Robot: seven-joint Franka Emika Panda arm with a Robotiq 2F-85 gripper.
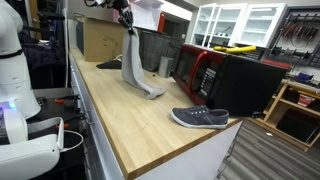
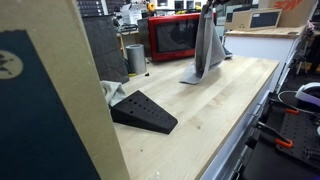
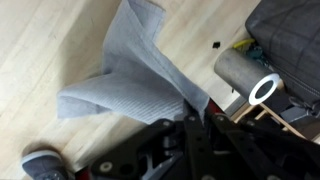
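My gripper (image 1: pixel 127 22) is shut on the top corner of a grey cloth (image 1: pixel 137 68) and holds it up so it hangs, with its lower end resting on the wooden counter (image 1: pixel 130 115). It shows in both exterior views, the cloth (image 2: pixel 205 50) draping below the gripper (image 2: pixel 208 10). In the wrist view the cloth (image 3: pixel 135 75) spreads away from the shut jaws (image 3: pixel 192 110) over the wood.
A grey shoe (image 1: pixel 199 118) lies near the counter's front end. A black wedge (image 2: pixel 143 110) sits on the counter. A red and black microwave (image 2: pixel 175 36), a metal cylinder (image 3: pixel 238 72), a cardboard box (image 1: pixel 100 38) and a dark bin (image 1: pixel 155 48) stand behind.
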